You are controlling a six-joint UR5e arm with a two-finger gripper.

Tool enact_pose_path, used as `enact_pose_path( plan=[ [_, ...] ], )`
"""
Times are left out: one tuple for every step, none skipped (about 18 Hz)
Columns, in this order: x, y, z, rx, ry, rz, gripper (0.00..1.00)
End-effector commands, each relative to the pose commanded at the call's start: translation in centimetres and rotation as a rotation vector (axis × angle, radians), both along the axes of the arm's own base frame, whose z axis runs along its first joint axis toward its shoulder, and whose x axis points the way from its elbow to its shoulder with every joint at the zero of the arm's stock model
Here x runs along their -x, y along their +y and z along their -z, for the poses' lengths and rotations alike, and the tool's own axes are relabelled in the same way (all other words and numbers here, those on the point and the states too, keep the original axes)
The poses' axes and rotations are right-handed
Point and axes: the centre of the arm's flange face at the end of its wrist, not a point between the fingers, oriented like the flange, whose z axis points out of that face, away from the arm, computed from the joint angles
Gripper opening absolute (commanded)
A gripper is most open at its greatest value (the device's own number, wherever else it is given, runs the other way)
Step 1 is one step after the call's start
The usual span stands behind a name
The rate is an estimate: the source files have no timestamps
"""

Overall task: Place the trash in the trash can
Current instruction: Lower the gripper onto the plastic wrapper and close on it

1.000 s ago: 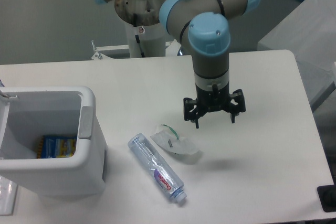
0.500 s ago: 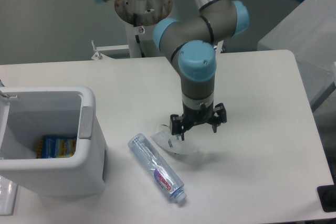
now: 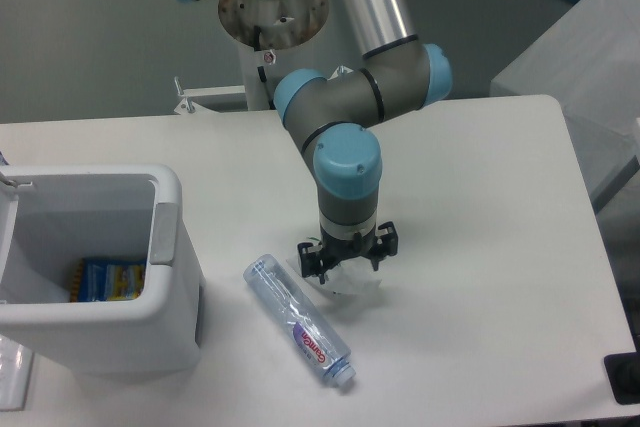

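Observation:
The crumpled clear-white plastic wrapper [image 3: 352, 285] lies on the table, mostly covered by my gripper [image 3: 347, 261], which stands open right over it with a finger on each side. Whether the fingers touch it I cannot tell. A clear plastic bottle [image 3: 298, 320] with a purple-red label lies on its side just left and in front of the wrapper, untouched. The white boxy trash can [image 3: 178, 277] stands at the left edge of the table, open at the top.
A blue-and-yellow flat packet [image 3: 110, 279] lies inside the can. The arm's base post [image 3: 270, 67] rises behind the table. A black object [image 3: 625, 379] sits at the front right corner. A grey surface [image 3: 580, 57] stands off to the right.
The arm swung left and down. The gripper went from hovering right of the wrapper to straddling it low over the table. Bottle, wrapper and can stayed put.

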Motion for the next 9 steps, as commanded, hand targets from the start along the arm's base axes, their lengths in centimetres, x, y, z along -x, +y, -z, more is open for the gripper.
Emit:
enact_pose_path(
  plan=[
    [-0.07, 0.04, 0.00, 0.001, 0.001, 0.001, 0.48],
    [-0.03, 0.04, 0.08, 0.003, 0.003, 0.001, 0.37],
    [-0.09, -0.06, 0.12, 0.007, 0.004, 0.002, 0.28],
    [-0.12, -0.09, 0.18, 0.008, 0.003, 0.005, 0.24],
    [-0.06, -0.16, 0.00, 0.006, 0.005, 0.004, 0.21],
    [-0.06, -0.16, -0.01, 0.006, 0.005, 0.004, 0.20],
    [-0.01, -0.11, 0.00, 0.005, 0.006, 0.004, 0.15],
    [-0.01, -0.11, 0.01, 0.005, 0.006, 0.004, 0.10],
    [-0.03, -0.13, -0.07, 0.005, 0.007, 0.005, 0.08]
  ],
)
